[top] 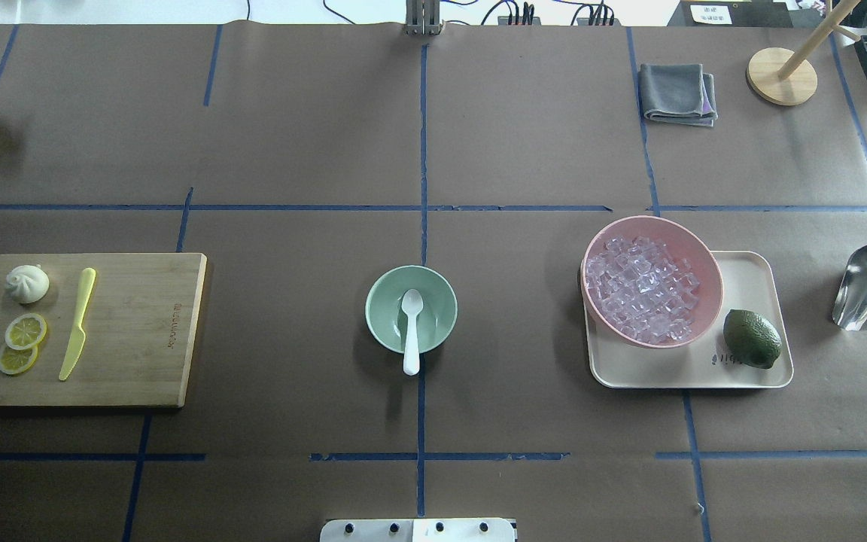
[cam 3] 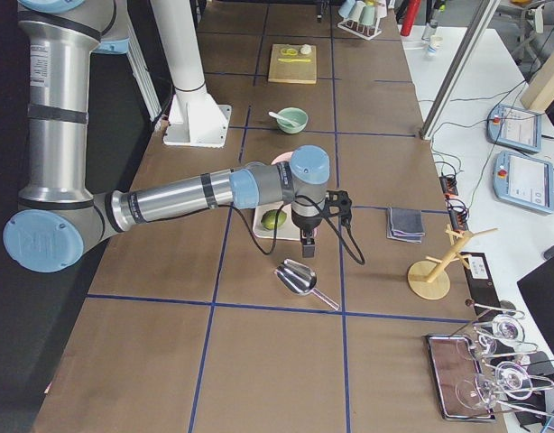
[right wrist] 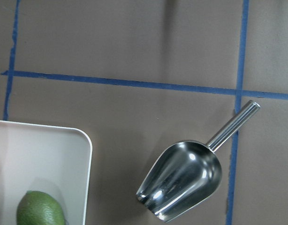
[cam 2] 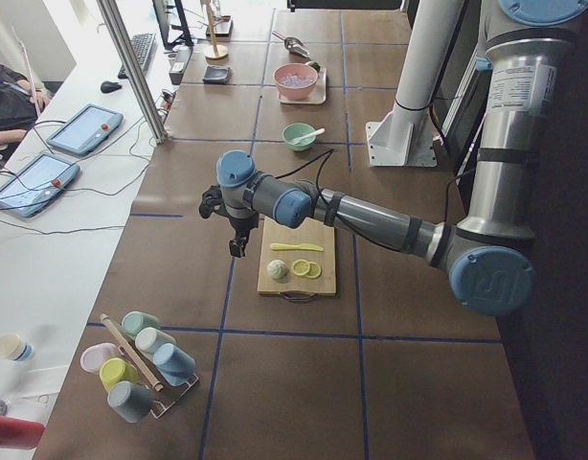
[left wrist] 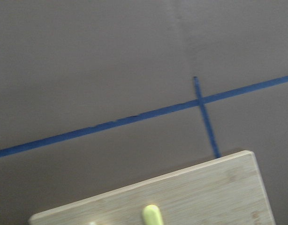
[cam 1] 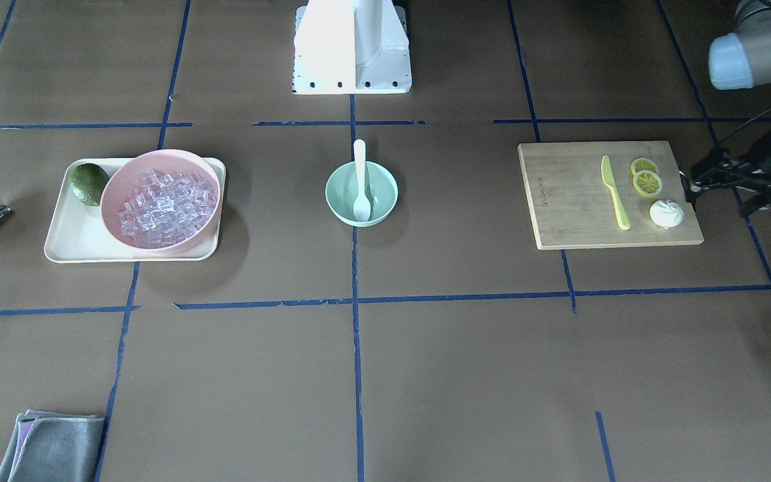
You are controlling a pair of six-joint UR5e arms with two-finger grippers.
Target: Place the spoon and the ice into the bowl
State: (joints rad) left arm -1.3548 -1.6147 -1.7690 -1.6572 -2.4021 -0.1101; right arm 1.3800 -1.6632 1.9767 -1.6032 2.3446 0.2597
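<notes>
The spoon already lies in the green bowl at the middle of the desk, scoop end down in the hollow and handle leaning out over the rim towards the robot. By the look of it, that leaves you the ice. The ice is heaped in the pink bowl on the tray, beside an avocado. Your right fingers hang over the metal scoop, which lies on the desk just off the tray. From the side view alone you cannot tell whether they are open or closed, and the same goes for the left fingers out past the cutting board. Take the scoop by its thin round handle, which probably rolls easily, so come down square across it and close near its middle. Dig shallow into the heap, since the cubes look slick and loose, and carry the scoop level with its mouth tipped slightly up. Tip it out low over the open side of the green bowl, away from the spoon handle, because a knock there could flip the spoon out or slide the light bowl.
</notes>
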